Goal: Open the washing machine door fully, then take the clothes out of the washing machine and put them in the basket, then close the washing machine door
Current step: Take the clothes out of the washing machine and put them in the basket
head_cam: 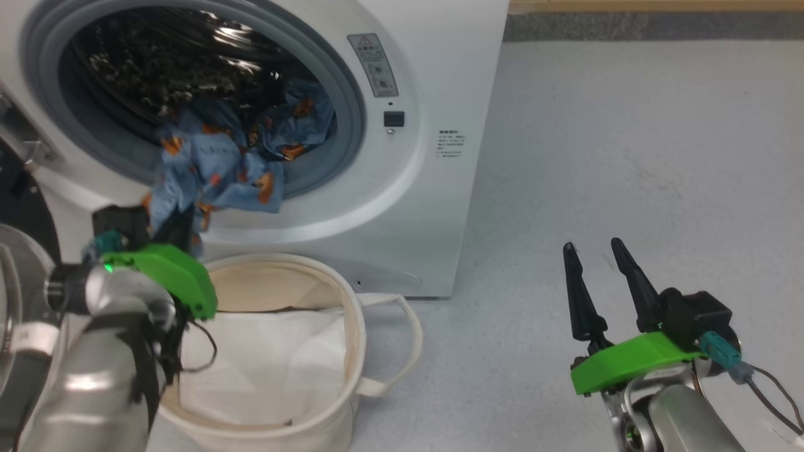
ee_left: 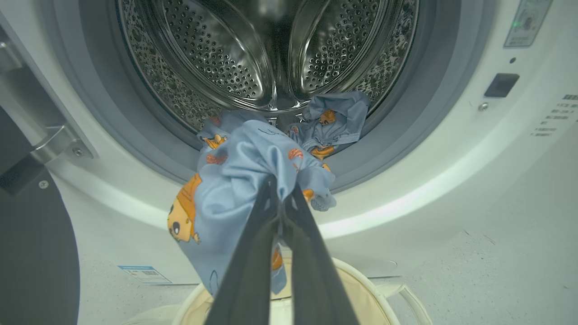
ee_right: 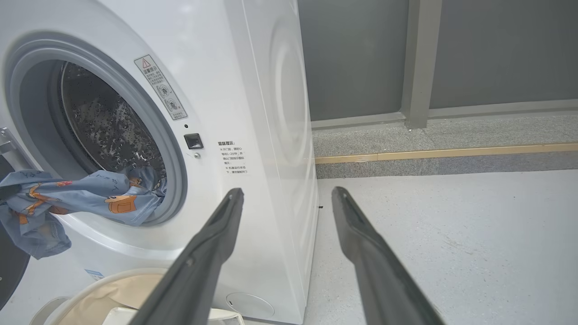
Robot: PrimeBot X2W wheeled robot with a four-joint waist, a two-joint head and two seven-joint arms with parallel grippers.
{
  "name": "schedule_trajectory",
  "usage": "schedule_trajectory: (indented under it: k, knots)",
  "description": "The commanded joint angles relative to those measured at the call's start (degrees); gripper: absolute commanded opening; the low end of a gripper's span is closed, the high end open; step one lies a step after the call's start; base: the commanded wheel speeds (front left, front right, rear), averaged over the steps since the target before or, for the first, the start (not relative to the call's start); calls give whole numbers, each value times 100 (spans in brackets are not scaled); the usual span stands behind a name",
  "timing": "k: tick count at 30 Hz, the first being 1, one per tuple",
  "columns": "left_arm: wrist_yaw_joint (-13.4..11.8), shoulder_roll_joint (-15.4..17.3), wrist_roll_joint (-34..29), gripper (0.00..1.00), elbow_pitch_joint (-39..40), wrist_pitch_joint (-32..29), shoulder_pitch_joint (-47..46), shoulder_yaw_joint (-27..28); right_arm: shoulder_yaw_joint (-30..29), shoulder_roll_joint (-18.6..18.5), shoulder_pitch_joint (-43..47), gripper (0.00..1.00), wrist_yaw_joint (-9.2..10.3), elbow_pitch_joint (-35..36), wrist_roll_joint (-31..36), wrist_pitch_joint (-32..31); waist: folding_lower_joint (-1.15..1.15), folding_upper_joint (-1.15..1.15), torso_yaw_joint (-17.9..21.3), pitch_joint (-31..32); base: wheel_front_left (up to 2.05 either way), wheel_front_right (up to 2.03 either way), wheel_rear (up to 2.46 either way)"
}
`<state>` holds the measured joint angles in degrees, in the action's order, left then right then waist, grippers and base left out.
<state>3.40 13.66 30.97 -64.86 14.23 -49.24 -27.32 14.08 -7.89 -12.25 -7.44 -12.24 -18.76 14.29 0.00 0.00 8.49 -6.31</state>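
The washing machine (head_cam: 402, 207) stands at the upper left, and its door (head_cam: 25, 213) is swung open at the far left. Blue bear-print clothes (head_cam: 213, 169) spill from the drum over the grey gasket. My left gripper (head_cam: 180, 227) is shut on their hanging end, just above the cream basket (head_cam: 352, 326). In the left wrist view the fingers (ee_left: 266, 212) pinch the clothes (ee_left: 226, 189) in front of the steel drum (ee_left: 216, 54). My right gripper (head_cam: 597, 248) stands open over the floor to the right of the machine, holding nothing. It (ee_right: 289, 194) faces the machine's front corner (ee_right: 253, 90).
A flat white folded sheet (head_cam: 270, 364) lies inside the basket, whose loop handle (head_cam: 402, 339) sticks out to the right. Bare grey floor (head_cam: 628, 157) stretches to the right of the machine. A kerb with a wooden strip (ee_right: 451, 153) runs behind it.
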Motion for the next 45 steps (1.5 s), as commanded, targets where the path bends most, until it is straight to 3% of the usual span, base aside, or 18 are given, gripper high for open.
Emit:
schedule_trajectory:
  k: [1, 11, 18, 23, 29, 35, 45]
  knots:
    - [-7, 230, -40, 0, 374, 74, 22, 122, 115, -67, -8, 100, -5, 150, -49, 71, 0, 0, -99, 140, 0, 0, 0]
    - [-264, 355, 186, 0, 2234, -39, 1453, 284, 141, -183, 66, 100, -5, 129, -135, 71, 0, 0, -176, 364, 0, 0, 0]
    - [-789, 673, 422, 0, 4191, -668, 2475, 435, 125, -251, 84, 100, -5, 155, -160, 71, 0, 0, -228, 363, 0, 0, 0]
    - [-1076, 834, 558, 0, 4669, -1035, 2903, 524, 159, -271, 11, 100, -5, 165, -163, 71, 0, 0, -191, 313, 0, 0, 0]
    - [-968, 752, 784, 0, 4102, -1032, 2969, 582, 167, -277, -71, 100, -5, 181, -134, 71, 0, 0, -108, 168, 0, 0, 0]
    - [-538, 460, 925, 0, 2704, -1018, 2589, 432, 125, -289, -180, 100, -5, 250, -69, 71, 0, 0, -33, -126, 0, 0, 0]
    - [55, 94, 962, 0, 484, -347, 1267, 446, -44, -271, -374, 100, -5, 501, 124, 71, 0, 0, 108, -943, 0, 0, 0]
